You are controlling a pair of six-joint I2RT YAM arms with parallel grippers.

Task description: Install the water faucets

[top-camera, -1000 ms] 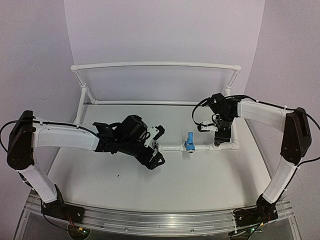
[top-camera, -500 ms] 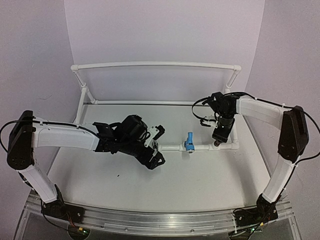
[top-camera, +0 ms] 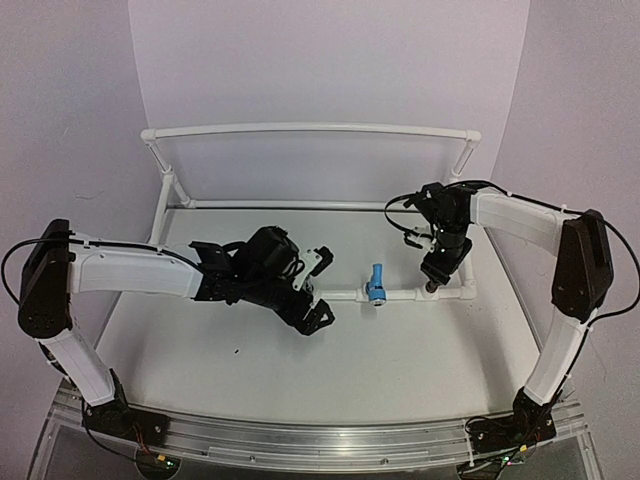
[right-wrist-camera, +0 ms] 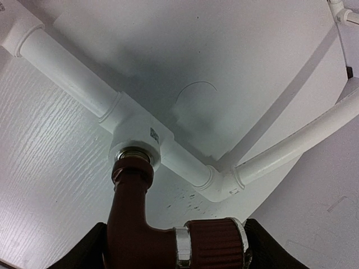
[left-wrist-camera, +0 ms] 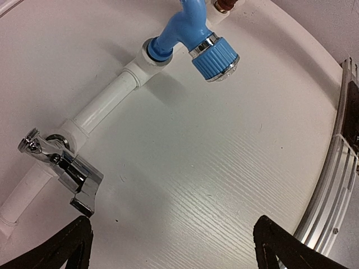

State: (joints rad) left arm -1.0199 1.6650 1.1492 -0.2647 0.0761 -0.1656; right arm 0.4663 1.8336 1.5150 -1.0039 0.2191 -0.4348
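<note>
- Presently, left gripper [top-camera: 320,288]: jaws spread fully wide, nothing held; poised over the front rail near mid-tabletop.
- Grey metal faucet [left-wrist-camera: 61,171]: mounted on the front rail of the white pipe frame [top-camera: 310,128], ahead of the left fingers [left-wrist-camera: 70,249], untouched.
- Light blue faucet [top-camera: 376,283]: fitted in the same rail, about the centre of the tabletop [top-camera: 350,370].
- Right gripper [top-camera: 434,276]: partly closed, fingers [right-wrist-camera: 87,252] clamped either side of the red-brown faucet.
- Red-brown faucet [right-wrist-camera: 132,224]: stem set in the rail's socket, toward the right edge; silver ring beside knob.
</note>
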